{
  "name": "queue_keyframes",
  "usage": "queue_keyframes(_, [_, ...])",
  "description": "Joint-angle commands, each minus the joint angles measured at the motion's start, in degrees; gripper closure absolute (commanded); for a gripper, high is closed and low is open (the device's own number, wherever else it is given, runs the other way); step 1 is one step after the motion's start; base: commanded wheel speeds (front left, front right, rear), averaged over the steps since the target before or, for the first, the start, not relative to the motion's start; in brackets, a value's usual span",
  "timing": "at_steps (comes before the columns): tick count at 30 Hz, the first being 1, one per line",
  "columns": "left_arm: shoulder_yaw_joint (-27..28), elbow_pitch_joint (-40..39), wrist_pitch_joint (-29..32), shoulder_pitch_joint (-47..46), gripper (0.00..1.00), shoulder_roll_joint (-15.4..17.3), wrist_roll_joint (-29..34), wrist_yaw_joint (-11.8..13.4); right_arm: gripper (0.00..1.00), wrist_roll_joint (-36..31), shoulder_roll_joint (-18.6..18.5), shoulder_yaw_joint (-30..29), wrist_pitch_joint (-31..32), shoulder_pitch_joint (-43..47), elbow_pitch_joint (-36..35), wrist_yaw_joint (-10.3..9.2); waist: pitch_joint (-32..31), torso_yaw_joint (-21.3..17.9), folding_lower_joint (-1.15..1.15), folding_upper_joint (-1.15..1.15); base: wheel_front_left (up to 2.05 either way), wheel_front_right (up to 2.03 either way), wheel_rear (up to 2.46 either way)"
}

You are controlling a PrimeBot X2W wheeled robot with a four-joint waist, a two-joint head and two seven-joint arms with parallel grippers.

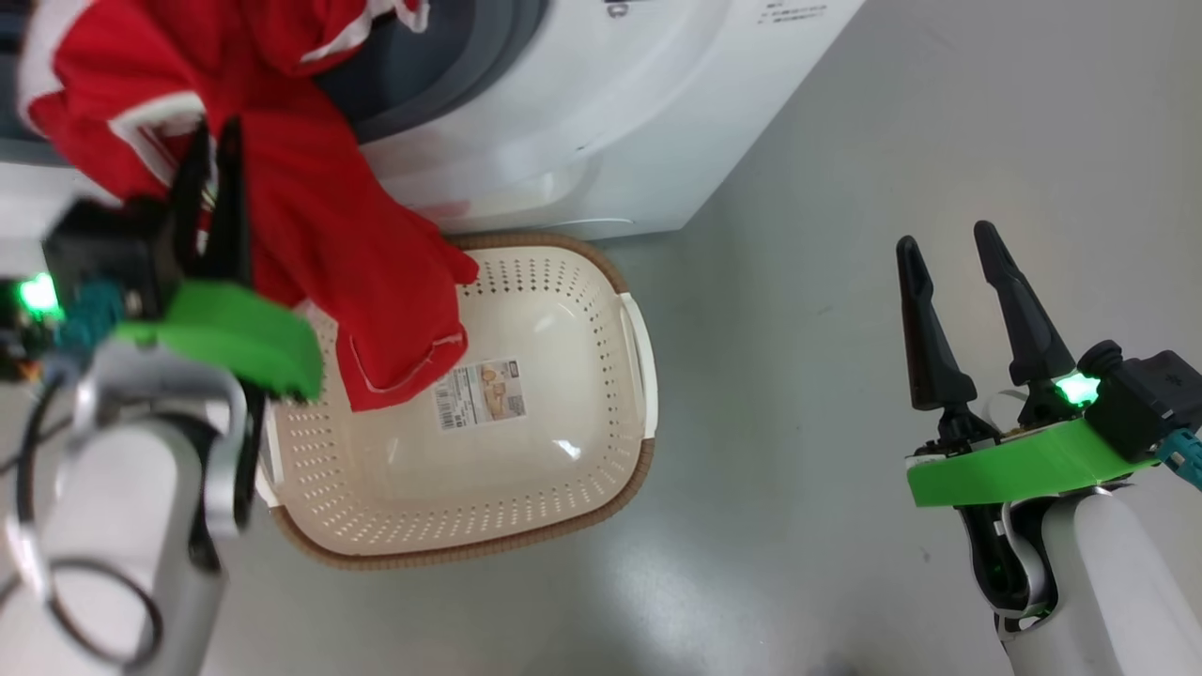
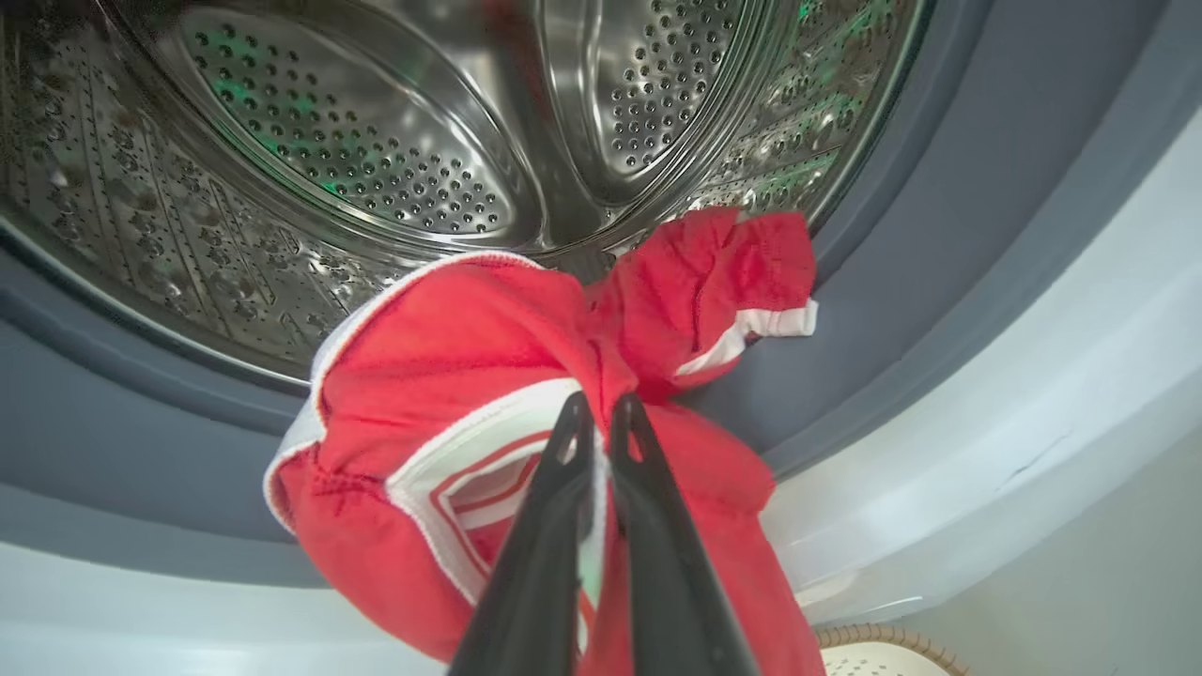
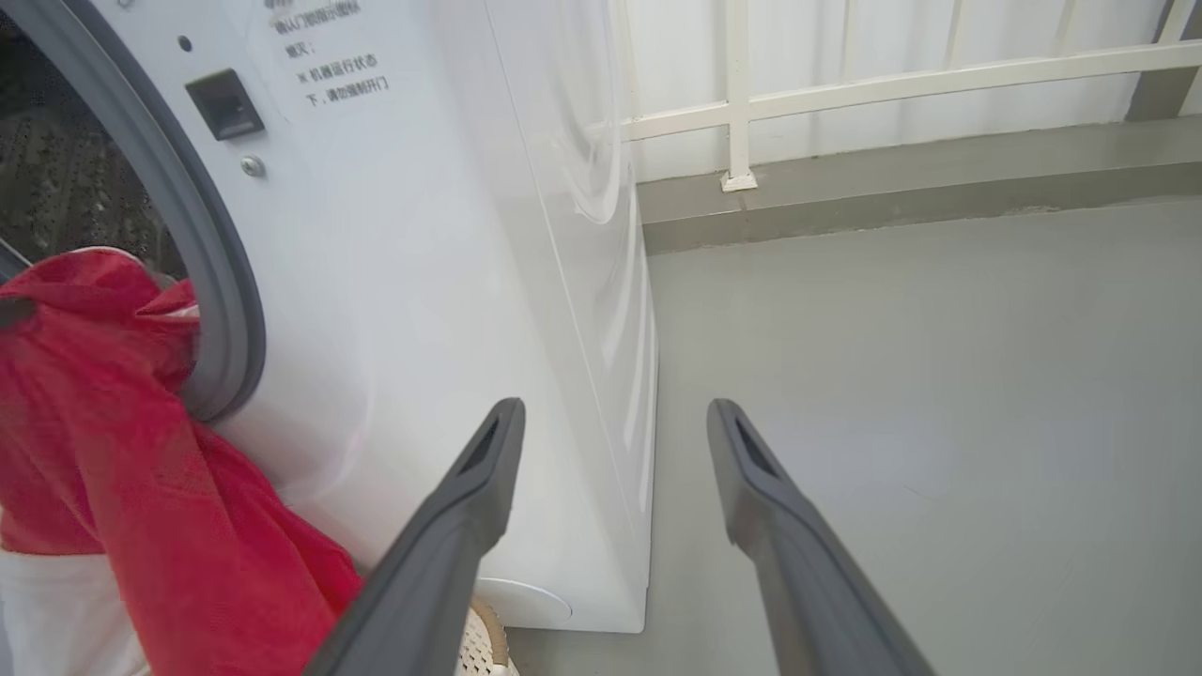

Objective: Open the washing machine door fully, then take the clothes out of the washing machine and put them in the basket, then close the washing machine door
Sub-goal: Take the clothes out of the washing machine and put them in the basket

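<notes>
Taking-out step: the left gripper (image 1: 214,150), clamped on the clothes (image 1: 329,235), must next lower them into the basket (image 1: 646,376) beneath it.

Head view: the clothes (image 1: 329,235) hide the upper-left rim of the basket (image 1: 563,498); the washing machine (image 1: 582,122) is cropped at top; print on the label (image 1: 479,394) is illegible.
</notes>
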Motion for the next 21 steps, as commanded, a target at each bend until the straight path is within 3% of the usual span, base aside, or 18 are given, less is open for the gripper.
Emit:
queue_keyframes(1, [1.81, -2.99, -0.52, 1.35, 1.0, 2.49, 0.81, 0.67, 0.0, 0.42, -0.01, 0.98, -0.36, 1.49, -1.27, 0.34, -0.49, 0.43, 0.0, 0.0, 0.0, 0.0, 0.0])
queue_keyframes(12, [1.35, -18.06, 2.57, 14.56, 1.0, 1.4, -2.65, 2.5, 0.0, 0.65, -0.01, 0.8, -0.36, 2.09, -1.28, 0.34, -1.36, 1.94, 0.0, 0.0, 0.0, 0.0, 0.0])
queue_keyframes(21, [-0.36, -8.92, 3.97, 17.21, 1.0, -1.2, -7.57, 0.65, 0.0, 1.01, -0.01, 2.03, -0.36, 1.43, -1.05, 0.34, -1.03, 1.59, 0.0, 0.0, 0.0, 0.0, 0.0])
